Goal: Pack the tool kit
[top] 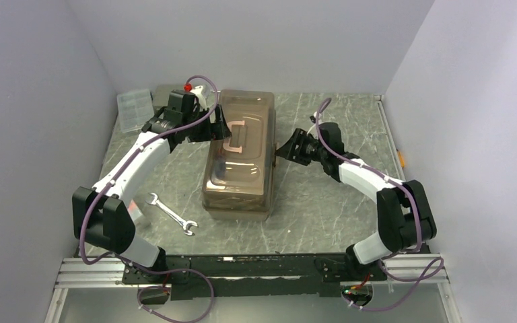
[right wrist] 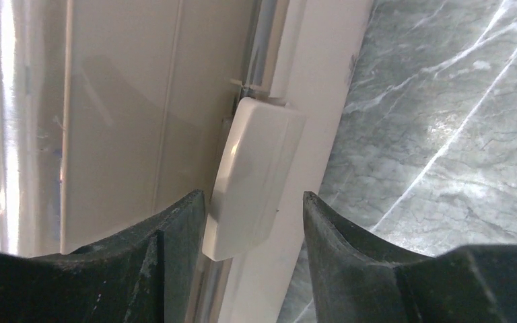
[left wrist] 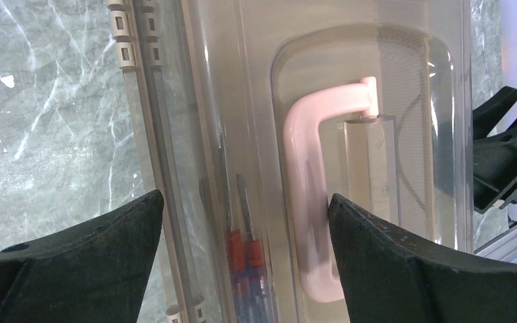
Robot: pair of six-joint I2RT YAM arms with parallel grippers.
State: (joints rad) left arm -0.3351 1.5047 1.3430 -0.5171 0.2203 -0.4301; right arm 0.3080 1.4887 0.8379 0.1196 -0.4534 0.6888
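Your left hand (left wrist: pixel 246 198) gapes wide over the top of the toolbox (top: pixel 239 182), with the pink handle (left wrist: pixel 306 168) just inside one finger. Your right hand (right wrist: pixel 252 195), set narrower, straddles the white latch (right wrist: pixel 256 168) on the toolbox's right side without clamping it. The toolbox sits closed in the middle of the surface (top: pixel 309 202).

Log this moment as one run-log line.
toolbox lid: down | left gripper: open above pink handle | right gripper: astride side latch, grip unclear | wrench: loose on table
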